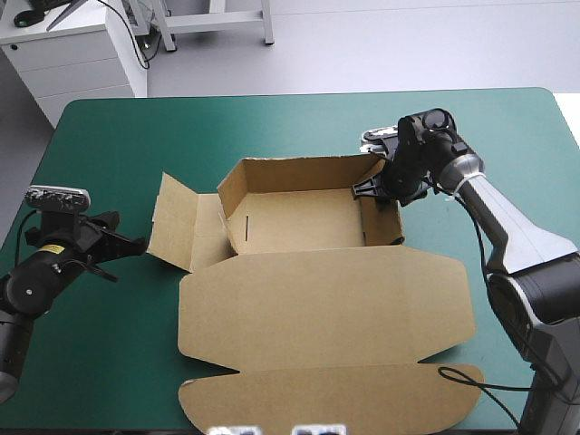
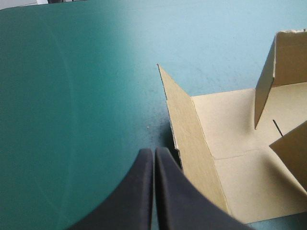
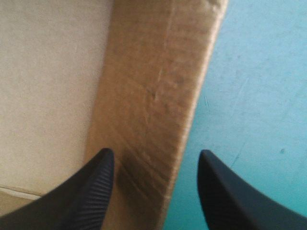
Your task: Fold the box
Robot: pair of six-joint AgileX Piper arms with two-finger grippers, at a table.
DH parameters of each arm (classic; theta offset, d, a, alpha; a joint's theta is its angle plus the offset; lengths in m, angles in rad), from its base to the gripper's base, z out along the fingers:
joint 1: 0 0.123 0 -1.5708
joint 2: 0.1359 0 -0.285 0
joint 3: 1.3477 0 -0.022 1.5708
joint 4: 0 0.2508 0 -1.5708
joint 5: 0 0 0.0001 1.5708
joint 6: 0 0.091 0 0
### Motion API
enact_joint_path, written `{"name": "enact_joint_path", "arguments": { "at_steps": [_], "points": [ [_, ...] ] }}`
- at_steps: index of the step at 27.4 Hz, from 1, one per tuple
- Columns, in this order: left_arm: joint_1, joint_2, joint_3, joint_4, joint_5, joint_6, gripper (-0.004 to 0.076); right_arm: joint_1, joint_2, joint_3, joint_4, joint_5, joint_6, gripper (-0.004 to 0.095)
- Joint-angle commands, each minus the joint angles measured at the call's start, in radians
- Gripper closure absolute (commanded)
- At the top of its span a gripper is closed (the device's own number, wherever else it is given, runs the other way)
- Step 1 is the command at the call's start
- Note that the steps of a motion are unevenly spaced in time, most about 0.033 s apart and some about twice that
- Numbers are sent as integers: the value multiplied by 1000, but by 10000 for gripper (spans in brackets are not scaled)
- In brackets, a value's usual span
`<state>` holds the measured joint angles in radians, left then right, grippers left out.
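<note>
The left end effector [image 1: 136,243] [image 2: 153,152] is hovering well above the teal-green surface [image 1: 299,118], its black fingers [image 2: 139,191] pressing together into a single point. Just ahead of that tip and slightly to one side, the brown box's [image 1: 308,299] [image 2: 230,143] outer side flap [image 1: 172,222] [image 2: 192,148] is tilting up off the cover, with its free edge near the fingers but not touching them.

The box is sitting in the middle of the surface as a half-formed tray. Its back wall [image 1: 299,172] is standing upright, and the wide lid [image 1: 326,299] is lying flat toward the near edge.

At the tray's far right corner, the right end effector [image 1: 381,188] [image 3: 156,158] is reaching down with its fingers [image 3: 91,191] standing apart. The right wall [image 1: 381,222] [image 3: 153,72] is rising between them, one finger sitting over the box's inner side and the other over bare cover outside. Whether either finger is touching the board cannot be told.
</note>
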<state>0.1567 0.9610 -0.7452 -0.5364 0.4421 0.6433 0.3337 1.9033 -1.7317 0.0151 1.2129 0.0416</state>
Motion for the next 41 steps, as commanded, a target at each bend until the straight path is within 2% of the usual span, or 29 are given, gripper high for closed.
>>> {"name": "enact_joint_path", "arguments": {
  "at_steps": [1, 4, 11, 17, 28, 31, 34, 38, 41],
  "points": [
    [-2, -9, -29, -24, -53, -6, 724, 0, -65, -75, 2, 36, 15, 237],
    [-2, -6, -29, -24, -55, -6, 724, 0, -111, -67, 32, 36, 26, 234],
    [-2, -2, -29, -29, -35, -11, 724, 0, -207, 119, 78, 36, 52, 235],
    [-2, -2, -29, -34, -39, -11, 731, 0, -171, 158, 80, 15, 48, 247],
    [-2, -2, -29, -38, -37, -11, 731, 0, -105, 158, 97, 9, 48, 338],
    [-2, -2, -29, -41, -37, -11, 731, 0, -106, 158, 100, 11, 40, 427],
    [-2, -2, -29, -41, -37, -11, 731, 0, -106, 158, 100, 11, 21, 585],
    [-2, -2, -29, -70, -30, -11, 731, 0, -106, 158, 97, 19, -9, 902],
    [-2, 0, -29, -95, -6, -11, 731, 0, -106, 158, 95, 22, -11, 922]
  ]
}}
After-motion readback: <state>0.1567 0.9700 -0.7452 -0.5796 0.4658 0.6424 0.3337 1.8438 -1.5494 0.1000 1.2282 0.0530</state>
